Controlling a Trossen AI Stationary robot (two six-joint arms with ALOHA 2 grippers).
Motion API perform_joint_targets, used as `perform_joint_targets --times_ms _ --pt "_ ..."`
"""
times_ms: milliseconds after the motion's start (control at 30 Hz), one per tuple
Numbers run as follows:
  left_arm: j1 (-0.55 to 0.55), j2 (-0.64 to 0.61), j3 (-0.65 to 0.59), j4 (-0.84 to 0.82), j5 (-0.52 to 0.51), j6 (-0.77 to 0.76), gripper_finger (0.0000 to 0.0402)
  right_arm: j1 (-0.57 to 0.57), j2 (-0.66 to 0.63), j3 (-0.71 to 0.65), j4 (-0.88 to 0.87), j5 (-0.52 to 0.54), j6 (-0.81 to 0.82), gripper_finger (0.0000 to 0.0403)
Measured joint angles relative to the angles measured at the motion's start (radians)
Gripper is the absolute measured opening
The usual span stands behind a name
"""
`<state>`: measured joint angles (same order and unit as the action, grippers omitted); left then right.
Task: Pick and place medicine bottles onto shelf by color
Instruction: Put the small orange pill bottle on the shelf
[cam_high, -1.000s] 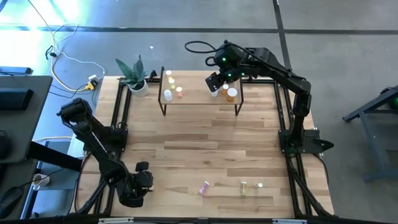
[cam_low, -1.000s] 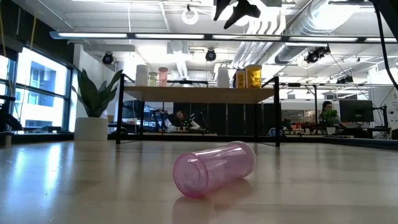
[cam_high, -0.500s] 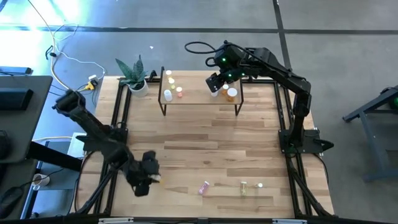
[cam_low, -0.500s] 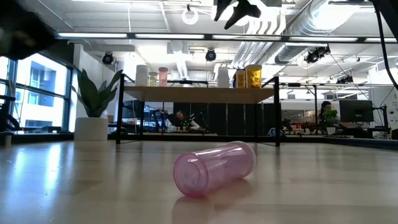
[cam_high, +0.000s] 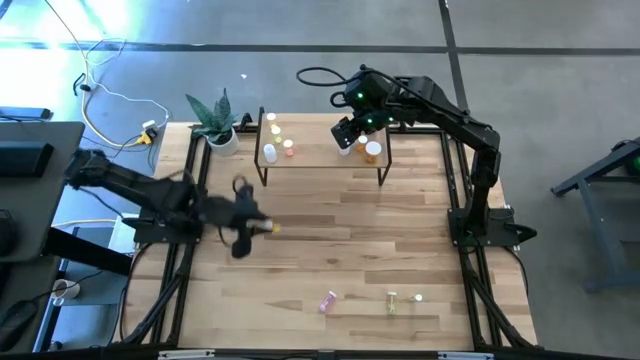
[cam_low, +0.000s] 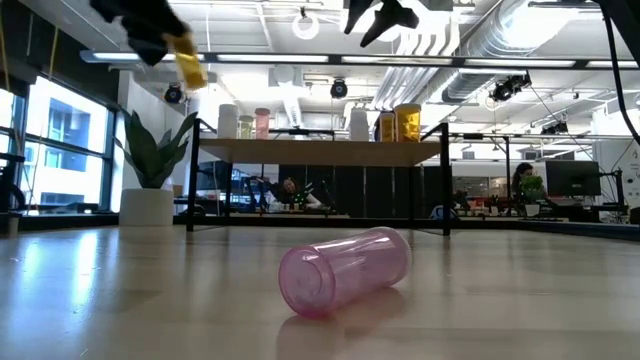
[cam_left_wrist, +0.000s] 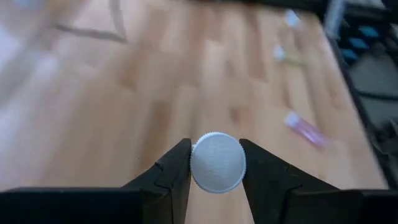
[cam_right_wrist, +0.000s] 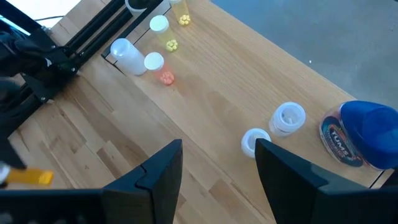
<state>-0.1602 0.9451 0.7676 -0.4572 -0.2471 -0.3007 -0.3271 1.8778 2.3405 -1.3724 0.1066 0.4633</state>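
My left pincer (cam_high: 262, 228) grips a yellow bottle (cam_high: 268, 229) tilted down, on the near side of the shelf (cam_high: 322, 158); right pincer (cam_high: 345, 135) hangs open above it

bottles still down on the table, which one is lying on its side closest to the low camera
The pink bottle, on its side with its base toward the low camera. In the high view it lies left of the yellow-green bottle and a white-capped one.
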Motion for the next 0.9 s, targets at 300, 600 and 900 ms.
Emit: perform_joint_targets --times_ms 300,600,900 --pt "0.337 -0.052 0.117 0.005 -0.119 0.282 0.0115 0.0 0.0 0.0 0.0 0.0 0.0 0.0193" --pt "0.667 -0.007 0.251 0.007 -0.123 0.45 0.0115 0.0 0.0 0.0 0.001 0.0 -0.074 0.0192" --pt "0.876 0.14 0.429 0.011 -0.056 0.453 0.0115 -0.013 0.0 0.0 0.001 0.0 -0.169 0.0192"
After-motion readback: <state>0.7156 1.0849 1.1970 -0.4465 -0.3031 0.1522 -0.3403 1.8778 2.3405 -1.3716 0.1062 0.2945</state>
